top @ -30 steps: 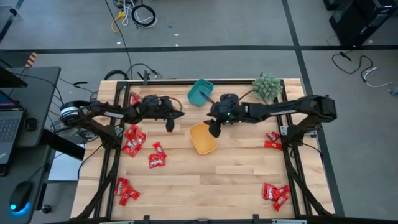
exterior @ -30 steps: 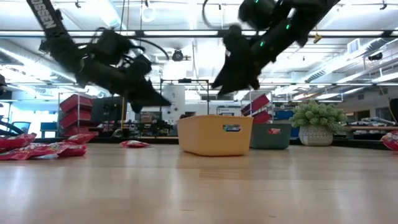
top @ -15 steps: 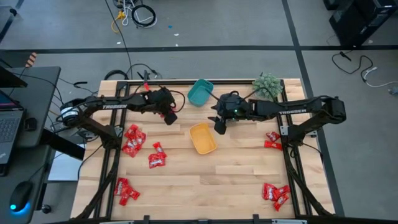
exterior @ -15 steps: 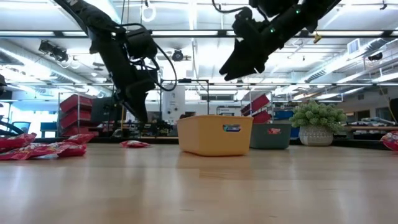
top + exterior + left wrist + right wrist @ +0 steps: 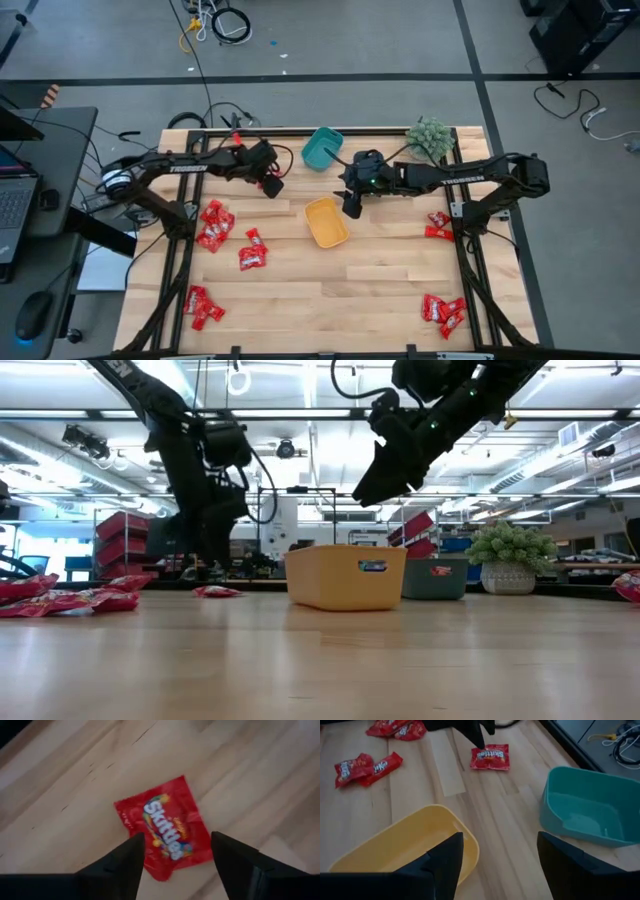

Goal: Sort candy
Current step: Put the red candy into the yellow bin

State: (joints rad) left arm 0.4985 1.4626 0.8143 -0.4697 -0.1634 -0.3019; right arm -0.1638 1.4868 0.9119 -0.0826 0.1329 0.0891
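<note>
The left claw [image 5: 271, 187] hangs released over a red Skittles packet [image 5: 166, 832] lying flat on the surface [image 5: 380, 290], so a pick-up looks in hand. Next it must drop and clench. The right claw [image 5: 348, 207], also released and empty, hovers above the yellow bin [image 5: 326, 221].

candy under the left arm [image 5: 165, 835]: bright red wrapper, white lettering with little rainbow-coloured bits
other candies [image 5: 214, 226]: same shiny red, white marks, some look more orange-red
bin near the table middle [image 5: 326, 221]: yellow-orange, small handle hole in its side
bin at the far edge [image 5: 321, 148]: teal
table [image 5: 380, 270]: pale wood planks, black frame
plant at the far right corner [image 5: 429, 138]: pale green, white pot
arms: dark, nearly black
</note>
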